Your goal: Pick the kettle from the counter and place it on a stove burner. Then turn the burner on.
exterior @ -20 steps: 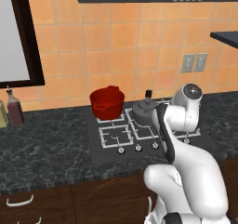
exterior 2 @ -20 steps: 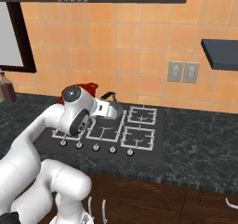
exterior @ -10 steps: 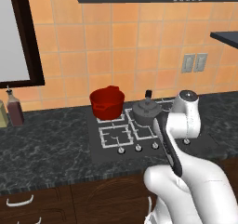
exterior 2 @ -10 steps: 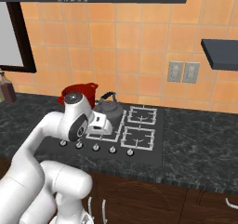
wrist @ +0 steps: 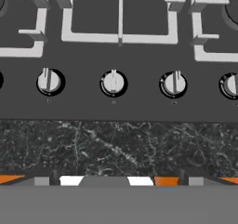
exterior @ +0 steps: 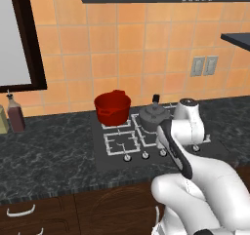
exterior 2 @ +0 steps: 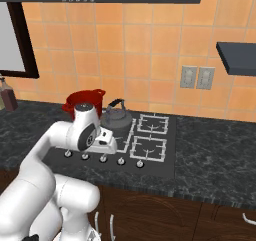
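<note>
Kettle (exterior: pixel 154 116): squat, rounded, dark grey metal body with a small knobbed lid; it sits upright on the stove, on a rear grate just beside the red pot (exterior: pixel 112 107). In the right base view the kettle (exterior 2: pixel 117 118) shows its arched black handle running roughly front to back, tilted toward the left of that view. The spout cannot be made out.

Stove (exterior 2: pixel 150 152): flat dark cooktop set into the counter, carrying pale square wire grates and a row of round silver knobs (wrist: pixel 113 83) along its front edge — three knobs show whole in the hand view, each with a raised bar across its face, standing upright or nearly so.

Stove burner: the burner under the kettle is hidden by the kettle's body; which kind it is I cannot tell.

Counter (exterior: pixel 44 156): long dark grey-black stone with pale marbled veining, dark wood cabinet fronts below with light curved handles.

Red pot: glossy, round, open-topped, behind the left front grate.

Gripper: the hand hangs low over the stove's front edge and looks down on the knob row and the strip of marbled stone in front of it; its jaws are spread to their widest — nothing is between them.

Wall (exterior 2: pixel 150 50): matt orange square tiles, with a pair of grey outlet plates (exterior 2: pixel 196 77) to the right of the stove.

Bottle (exterior: pixel 15 113): dark, slim-necked, upright at the counter's far left.
</note>
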Controlling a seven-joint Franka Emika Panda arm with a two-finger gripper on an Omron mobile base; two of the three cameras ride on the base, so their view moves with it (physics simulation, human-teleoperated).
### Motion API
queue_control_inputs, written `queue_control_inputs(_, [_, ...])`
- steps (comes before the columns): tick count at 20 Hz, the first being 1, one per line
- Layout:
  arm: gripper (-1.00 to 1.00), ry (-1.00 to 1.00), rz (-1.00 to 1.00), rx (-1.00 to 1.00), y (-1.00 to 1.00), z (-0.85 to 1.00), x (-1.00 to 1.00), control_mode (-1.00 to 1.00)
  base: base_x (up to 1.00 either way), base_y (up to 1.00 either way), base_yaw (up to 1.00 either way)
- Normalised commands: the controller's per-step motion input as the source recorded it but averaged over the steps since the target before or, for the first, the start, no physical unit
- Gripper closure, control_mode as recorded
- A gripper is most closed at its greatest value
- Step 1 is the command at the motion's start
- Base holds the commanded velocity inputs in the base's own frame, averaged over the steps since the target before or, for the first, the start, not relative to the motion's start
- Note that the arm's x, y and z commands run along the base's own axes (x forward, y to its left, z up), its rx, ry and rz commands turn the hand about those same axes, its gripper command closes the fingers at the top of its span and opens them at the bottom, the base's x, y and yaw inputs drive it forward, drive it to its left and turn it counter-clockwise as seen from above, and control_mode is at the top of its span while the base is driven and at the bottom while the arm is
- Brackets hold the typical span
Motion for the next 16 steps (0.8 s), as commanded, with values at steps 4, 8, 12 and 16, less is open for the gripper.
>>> queue_control_inputs(4, [-1.0, 0.0, 0.0, 0.02, 0.0, -0.08, 0.06, -1.0, 0.0, 0.0, 0.0])
queue_control_inputs(8, [-1.0, 0.01, -0.02, 0.0, 0.0, -0.21, 0.1, -1.0, 0.0, 0.0, 0.0])
queue_control_inputs(12, [-1.0, 0.06, -0.01, 0.0, 0.02, -0.37, 0.11, -1.0, 0.0, 0.0, 0.0])
queue_control_inputs(16, [-1.0, 0.07, -0.01, 0.0, 0.01, -0.27, 0.12, -1.0, 0.0, 0.0, 0.0])
